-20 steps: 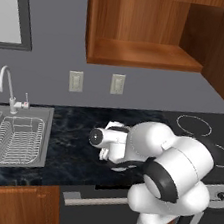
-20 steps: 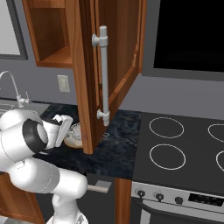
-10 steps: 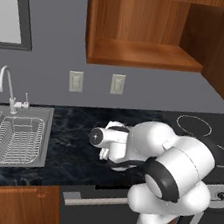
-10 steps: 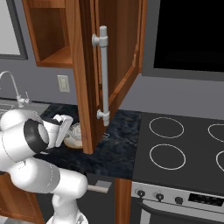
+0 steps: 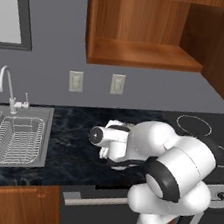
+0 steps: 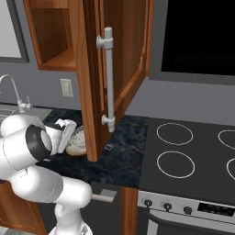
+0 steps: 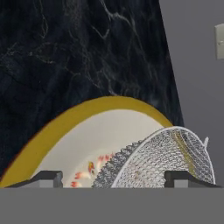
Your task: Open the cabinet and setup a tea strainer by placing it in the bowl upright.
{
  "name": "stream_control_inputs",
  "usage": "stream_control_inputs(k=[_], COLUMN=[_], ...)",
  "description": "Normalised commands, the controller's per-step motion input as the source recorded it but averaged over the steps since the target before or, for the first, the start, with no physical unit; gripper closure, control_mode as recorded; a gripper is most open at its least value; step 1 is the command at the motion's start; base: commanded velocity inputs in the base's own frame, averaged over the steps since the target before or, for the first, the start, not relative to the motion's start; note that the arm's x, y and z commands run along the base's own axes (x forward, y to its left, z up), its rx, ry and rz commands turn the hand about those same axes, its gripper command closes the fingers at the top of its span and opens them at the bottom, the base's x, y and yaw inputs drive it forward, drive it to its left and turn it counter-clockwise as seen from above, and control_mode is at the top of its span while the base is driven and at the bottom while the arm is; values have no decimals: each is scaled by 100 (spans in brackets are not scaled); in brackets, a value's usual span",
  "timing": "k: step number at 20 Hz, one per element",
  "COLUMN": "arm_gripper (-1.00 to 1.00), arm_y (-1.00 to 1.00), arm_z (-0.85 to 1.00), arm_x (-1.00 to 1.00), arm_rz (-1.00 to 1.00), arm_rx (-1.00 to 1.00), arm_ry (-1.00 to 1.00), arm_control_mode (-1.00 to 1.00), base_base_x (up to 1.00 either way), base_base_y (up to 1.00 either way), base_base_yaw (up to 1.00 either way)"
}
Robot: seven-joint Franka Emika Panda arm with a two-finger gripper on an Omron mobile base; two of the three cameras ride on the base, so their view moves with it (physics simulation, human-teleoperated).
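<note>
One tea strainer [image 7: 166, 159] in one bowl [image 7: 70, 140], between the spread pincer [image 7: 116, 178] tips; one cabinet [image 6: 117, 69] open.

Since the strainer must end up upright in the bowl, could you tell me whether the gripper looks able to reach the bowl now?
Probably yes: the gripper sits just over the bowl, with the tea strainer between its fingertips and nothing in between.

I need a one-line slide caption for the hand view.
Tea strainer over the bowl, between the end effector fingertips.

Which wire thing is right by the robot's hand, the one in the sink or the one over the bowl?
The tea strainer, the small mesh basket over the bowl between the gripper tips. The dish rack sits far off in the sink.
</note>
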Motion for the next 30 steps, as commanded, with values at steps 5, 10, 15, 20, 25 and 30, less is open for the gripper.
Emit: stream_control_inputs(k=[5, 10, 15, 20, 25, 30], arm_gripper=[-100, -100, -100, -100, -100, -100], arm_y=[-2, 0, 0, 0, -1, -2], arm_z=[10, 29, 20, 30, 55, 78], arm_x=[-6, -8, -15, -20, -54, -73], arm_rz=[0, 0, 0, 0, -5, -13], arm_rx=[0, 1, 5, 4, 16, 28], arm_ry=[0, 0, 0, 0, 0, 1], arm_control_mode=[-100, -100, -100, -100, -100, -100], base_base_x=[0, 0, 0, 0, 0, 0], base_base_y=[0, 0, 0, 0, 0, 0], base_base_yaw=[0, 0, 0, 0, 0, 0])
